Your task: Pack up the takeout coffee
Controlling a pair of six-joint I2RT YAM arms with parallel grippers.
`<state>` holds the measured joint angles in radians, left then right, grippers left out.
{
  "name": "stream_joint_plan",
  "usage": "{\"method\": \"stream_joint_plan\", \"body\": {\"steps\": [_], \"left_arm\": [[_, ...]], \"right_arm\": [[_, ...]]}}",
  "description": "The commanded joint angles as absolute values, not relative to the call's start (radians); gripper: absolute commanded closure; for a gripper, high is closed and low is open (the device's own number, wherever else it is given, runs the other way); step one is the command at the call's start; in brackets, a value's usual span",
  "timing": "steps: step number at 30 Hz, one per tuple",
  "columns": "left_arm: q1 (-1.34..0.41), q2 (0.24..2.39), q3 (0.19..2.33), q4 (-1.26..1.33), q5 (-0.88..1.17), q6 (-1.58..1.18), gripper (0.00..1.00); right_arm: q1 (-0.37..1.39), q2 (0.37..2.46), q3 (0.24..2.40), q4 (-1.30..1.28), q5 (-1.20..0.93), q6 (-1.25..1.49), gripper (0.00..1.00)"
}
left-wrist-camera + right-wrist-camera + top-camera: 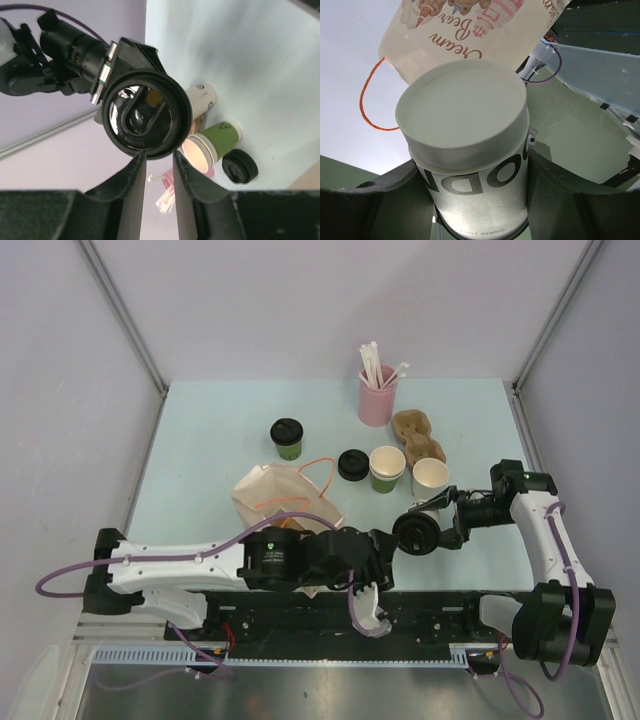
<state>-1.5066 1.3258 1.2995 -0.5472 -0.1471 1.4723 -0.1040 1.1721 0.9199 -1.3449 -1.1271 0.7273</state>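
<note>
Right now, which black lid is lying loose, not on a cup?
The lid on the table beside the open green cup; the others cap the far green cup and the white cup in the right gripper.

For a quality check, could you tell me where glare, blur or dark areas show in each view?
Top external: even light, soft shadows, sharp. Left wrist: reflections glint on the black lid, the open green cup glows inside, the near fingers are dark and soft. Right wrist: the white cup is evenly lit, lettering legible; the fingers beside it are in shadow.
</note>
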Motion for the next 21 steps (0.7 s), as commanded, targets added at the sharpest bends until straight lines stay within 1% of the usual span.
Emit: {"method": "stream_joint_plan", "body": {"steps": [1,4,6,12,15,21], "left_arm": [[-1.503,1.282,1.24,-0.47,-0.13,1.594,0.67],[-1.503,1.27,1.206,-0.428,-0.103,1.641,0.67],[-1.502,1.287,1.212,-0.417,-0.129,1.646,0.67],[-1.494,1.318,1.216,-0.312,-0.169,1.655,0.66],[-1.493,1.31,1.2,-0.302,-0.169,1.687,0.66],[-1.49,1.301,1.161,-0.301,-0.153,1.739,0.71]], "right_arm": [[-0.11,1.121,0.96,-1.499,-1.085,0.801,1.0],[-0.11,1.095,0.959,-1.455,-1.06,0.865,1.0],[-0.11,1.086,0.96,-1.433,-1.075,0.897,1.0],[-0.11,1.081,0.966,-1.463,-1.066,0.88,1.0],[-0.11,1.08,0.966,-1.468,-1.06,0.877,1.0],[-0.112,1.069,0.966,-1.465,-1.069,0.89,1.0]]}}
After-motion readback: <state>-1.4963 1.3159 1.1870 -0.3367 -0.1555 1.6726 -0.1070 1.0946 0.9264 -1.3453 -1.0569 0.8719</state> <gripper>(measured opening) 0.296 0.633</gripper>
